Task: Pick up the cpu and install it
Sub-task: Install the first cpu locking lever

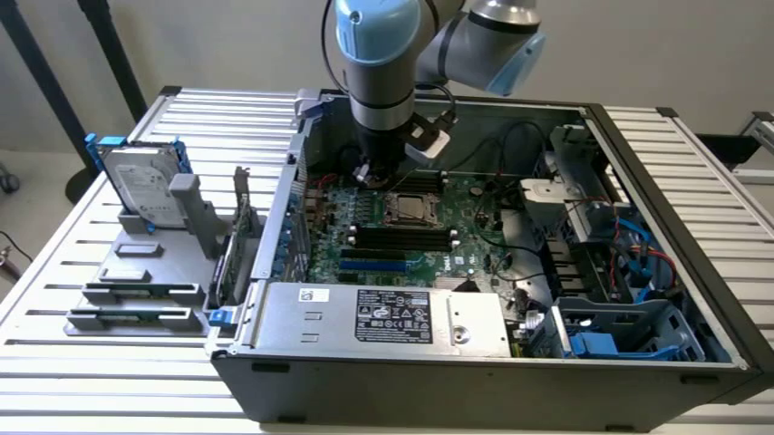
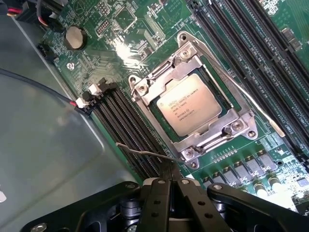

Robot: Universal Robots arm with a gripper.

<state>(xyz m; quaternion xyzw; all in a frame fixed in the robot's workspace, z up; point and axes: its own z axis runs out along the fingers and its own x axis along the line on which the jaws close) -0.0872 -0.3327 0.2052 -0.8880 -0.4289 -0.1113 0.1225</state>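
While hovering inside the computer case [image 1: 677,299], above the motherboard [image 2: 120,29] | sitting seated in the socket frame [image 2: 145,82]: cpu [image 2: 189,105], square, no long axis, lying just ahead of the fingertips | closing together, gripping nothing: gripper [image 2: 170,186], touching or nearly touching the thin wire lever [image 2: 145,152].

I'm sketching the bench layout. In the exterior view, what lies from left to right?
hard drive → cpu in the motherboard socket → blue drive cage.
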